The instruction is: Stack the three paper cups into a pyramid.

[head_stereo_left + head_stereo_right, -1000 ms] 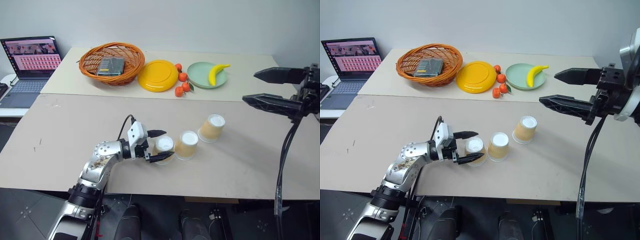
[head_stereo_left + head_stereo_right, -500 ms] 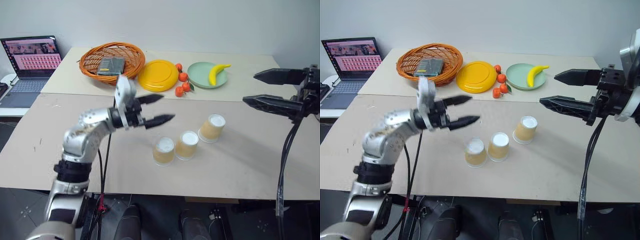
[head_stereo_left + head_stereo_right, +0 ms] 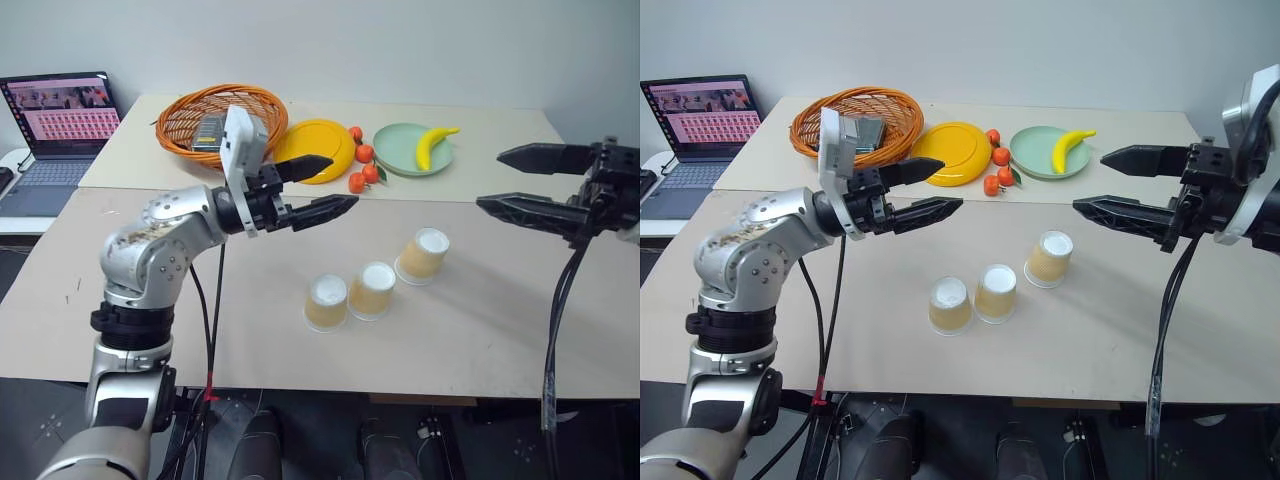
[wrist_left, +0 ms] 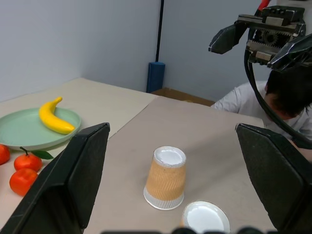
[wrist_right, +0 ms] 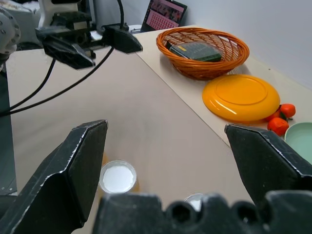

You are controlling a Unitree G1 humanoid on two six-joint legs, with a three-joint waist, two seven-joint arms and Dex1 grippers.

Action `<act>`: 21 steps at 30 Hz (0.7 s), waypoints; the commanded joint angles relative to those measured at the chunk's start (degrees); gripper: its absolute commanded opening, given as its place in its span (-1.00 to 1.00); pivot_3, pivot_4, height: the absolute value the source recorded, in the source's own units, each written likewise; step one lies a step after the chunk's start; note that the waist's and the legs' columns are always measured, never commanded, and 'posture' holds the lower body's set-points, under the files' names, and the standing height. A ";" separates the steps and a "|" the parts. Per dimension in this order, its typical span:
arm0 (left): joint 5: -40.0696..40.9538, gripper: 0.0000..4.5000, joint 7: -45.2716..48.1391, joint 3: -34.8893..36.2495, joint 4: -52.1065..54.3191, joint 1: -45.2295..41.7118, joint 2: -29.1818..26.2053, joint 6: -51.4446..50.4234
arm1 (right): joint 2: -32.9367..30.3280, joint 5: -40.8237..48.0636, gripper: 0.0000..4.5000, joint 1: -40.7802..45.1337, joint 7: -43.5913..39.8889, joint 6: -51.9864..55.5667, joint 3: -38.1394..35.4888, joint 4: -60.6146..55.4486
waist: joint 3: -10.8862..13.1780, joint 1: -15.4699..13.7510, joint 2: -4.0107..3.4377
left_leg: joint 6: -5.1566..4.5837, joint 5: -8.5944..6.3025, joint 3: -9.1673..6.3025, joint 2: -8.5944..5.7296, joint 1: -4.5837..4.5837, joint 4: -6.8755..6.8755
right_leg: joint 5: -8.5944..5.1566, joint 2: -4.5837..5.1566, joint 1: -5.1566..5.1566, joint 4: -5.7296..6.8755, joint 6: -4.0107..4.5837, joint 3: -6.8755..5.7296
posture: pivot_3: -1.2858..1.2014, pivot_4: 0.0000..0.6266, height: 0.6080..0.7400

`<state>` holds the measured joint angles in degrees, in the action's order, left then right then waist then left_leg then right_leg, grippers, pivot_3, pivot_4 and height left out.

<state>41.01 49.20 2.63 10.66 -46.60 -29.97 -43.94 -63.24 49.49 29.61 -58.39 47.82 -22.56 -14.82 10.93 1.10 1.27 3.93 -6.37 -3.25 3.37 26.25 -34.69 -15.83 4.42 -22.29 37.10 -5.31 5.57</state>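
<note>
Cups (image 3: pixel 378 289) stand upside down in a slanting row on the near table (image 3: pixel 480 330), none stacked; the two left ones seem to touch. Left gripper (image 3: pixel 318 188) hovers above and behind them, empty, fingers spread. Right gripper (image 3: pixel 505 180) hangs right of the row, also spread and empty.

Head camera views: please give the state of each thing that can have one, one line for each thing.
Left gripper: open, empty, raised above the table.
Right gripper: open, empty, raised.
Three tan-yellow paper cups: upside down on the table, unstacked.
Woven orange basket: upright, holding a dark flat box.
Black laptop: open, screen lit.
Round green plate: holding a yellow banana.
</note>
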 commanded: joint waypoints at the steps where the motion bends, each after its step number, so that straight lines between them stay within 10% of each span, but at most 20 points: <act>1: 4.13 0.96 2.48 3.40 1.95 -3.81 -3.76 -2.83 | -2.57 -5.59 1.00 -4.30 -2.34 -4.41 0.31 0.69 | 0.00 -0.04 0.00 | 0.00 0.00 0.01 0.00 0.00 0.01 | 0.00 0.00 0.00 0.00 0.00 0.00 | 0.03 -0.52 0.88; 8: 12.36 0.96 6.48 4.15 7.04 -6.64 -14.05 -13.95 | 3.86 -17.24 1.00 -12.94 -1.24 -17.10 4.88 10.93 | 0.00 0.21 0.01 | 0.00 0.00 0.00 0.01 0.00 0.00 | -0.06 0.00 0.01 0.00 -0.09 -0.01 | 0.03 -0.52 0.88; 21: 15.14 0.96 3.60 5.27 9.58 -3.78 -16.30 -16.32 | 14.81 -23.90 1.00 -5.93 -0.44 -24.90 12.86 20.39 | 0.02 1.11 -0.11 | 0.00 0.01 0.00 0.00 -0.04 -0.01 | -0.14 -0.01 0.01 0.06 -0.26 0.02 | 0.03 -0.52 0.88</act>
<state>55.48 52.82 5.95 18.15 -51.29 -44.94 -60.37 -48.66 26.00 21.89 -58.71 24.98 -9.47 5.49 10.94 2.21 1.16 3.94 -6.36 -3.25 3.37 26.21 -34.69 -15.97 4.41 -22.28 37.16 -5.56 5.59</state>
